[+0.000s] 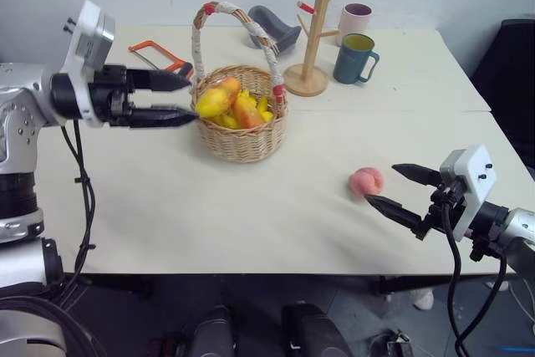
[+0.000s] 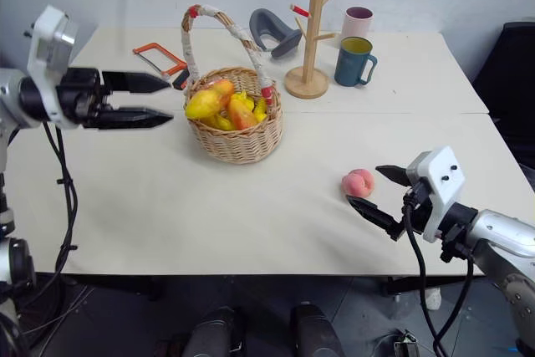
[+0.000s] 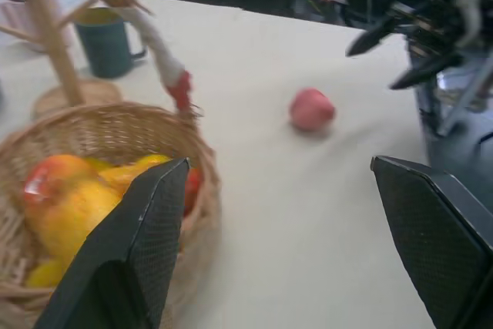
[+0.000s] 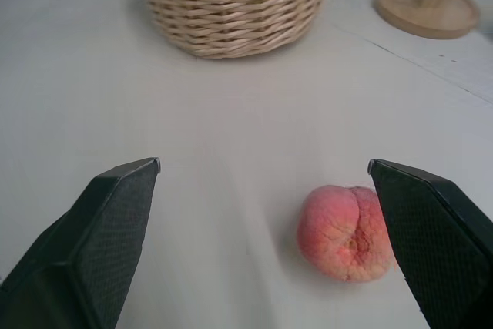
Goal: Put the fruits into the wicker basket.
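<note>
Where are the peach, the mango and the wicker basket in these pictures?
peach [image 4: 346, 233]: right wrist view, middle of its pink skin.
mango [image 1: 214, 101]: left eye view, its yellow body.
wicker basket [image 1: 242, 141]: left eye view, woven front wall.

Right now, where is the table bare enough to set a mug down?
Bare: the front stretch between the basket and the peach, and the table's front left. Crowded: the back, around the saw, rack and mugs.
</note>
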Available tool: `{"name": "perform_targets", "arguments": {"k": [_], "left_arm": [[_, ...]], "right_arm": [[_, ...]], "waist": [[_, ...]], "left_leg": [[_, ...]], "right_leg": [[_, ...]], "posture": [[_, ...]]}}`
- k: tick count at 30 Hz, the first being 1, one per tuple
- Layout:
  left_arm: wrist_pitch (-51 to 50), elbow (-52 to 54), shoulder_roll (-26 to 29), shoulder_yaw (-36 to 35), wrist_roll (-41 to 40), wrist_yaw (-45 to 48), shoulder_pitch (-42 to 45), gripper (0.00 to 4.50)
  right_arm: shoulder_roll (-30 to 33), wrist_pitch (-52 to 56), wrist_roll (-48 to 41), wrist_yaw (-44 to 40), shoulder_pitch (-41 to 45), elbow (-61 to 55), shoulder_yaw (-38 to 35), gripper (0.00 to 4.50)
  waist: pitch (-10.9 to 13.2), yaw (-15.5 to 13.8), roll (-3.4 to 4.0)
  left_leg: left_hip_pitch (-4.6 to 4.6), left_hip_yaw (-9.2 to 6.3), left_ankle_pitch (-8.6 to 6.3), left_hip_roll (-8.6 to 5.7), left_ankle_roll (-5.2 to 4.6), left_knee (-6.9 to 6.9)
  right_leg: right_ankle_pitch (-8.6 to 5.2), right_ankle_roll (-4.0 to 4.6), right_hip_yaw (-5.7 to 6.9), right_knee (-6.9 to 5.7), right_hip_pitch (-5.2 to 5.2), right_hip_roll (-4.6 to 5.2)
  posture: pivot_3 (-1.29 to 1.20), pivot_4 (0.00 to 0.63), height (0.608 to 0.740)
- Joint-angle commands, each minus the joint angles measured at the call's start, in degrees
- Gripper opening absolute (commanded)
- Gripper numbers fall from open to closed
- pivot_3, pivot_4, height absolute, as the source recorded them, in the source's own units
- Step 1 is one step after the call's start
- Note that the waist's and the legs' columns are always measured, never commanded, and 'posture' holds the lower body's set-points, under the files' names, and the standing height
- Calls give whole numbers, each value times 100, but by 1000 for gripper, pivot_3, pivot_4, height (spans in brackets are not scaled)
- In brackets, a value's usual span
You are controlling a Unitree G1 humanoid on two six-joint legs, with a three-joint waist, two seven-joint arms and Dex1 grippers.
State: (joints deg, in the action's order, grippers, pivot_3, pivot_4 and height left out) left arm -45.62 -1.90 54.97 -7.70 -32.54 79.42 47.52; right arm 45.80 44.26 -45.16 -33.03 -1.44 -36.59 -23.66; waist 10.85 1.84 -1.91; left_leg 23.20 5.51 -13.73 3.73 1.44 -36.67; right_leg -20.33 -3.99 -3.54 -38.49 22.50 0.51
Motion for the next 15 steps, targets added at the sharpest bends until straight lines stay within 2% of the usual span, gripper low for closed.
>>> {"name": "perform_targets", "arguments": {"k": [1,4,11,15], "left_arm": [[42,618,93,-55,-351,189,-130,3968],[19,872,-12,-61,-472,34,-226,3968],[101,1020,-128,-34,-501,-300,-299,3968],[87,1043,-152,-79,-577,-377,-265,3968]], "right_arm": [[-272,-75,409,514,383,286,432,4500],[-684,-153,901,1037,832,871,804,4500],[-1040,-223,1658,1203,1299,1786,1484,4500],[-1083,-234,1804,986,1357,2006,1707,4500]], "waist": [[-3,-3,-5],[-4,-5,-6],[-2,5,-4],[-2,10,-3]], "left_leg": [[1,-1,-3,-1,-4,0],[5,-3,-24,-3,-41,-12],[8,0,-27,0,-40,-15],[8,2,-27,0,-40,-14]], "right_leg": [[0,0,0,1,1,0],[0,0,0,0,1,3],[-3,5,-1,-5,8,-3],[-4,6,-2,-7,10,-4]], "posture": [[0,150,740],[0,150,740],[0,150,740],[0,150,740]]}}
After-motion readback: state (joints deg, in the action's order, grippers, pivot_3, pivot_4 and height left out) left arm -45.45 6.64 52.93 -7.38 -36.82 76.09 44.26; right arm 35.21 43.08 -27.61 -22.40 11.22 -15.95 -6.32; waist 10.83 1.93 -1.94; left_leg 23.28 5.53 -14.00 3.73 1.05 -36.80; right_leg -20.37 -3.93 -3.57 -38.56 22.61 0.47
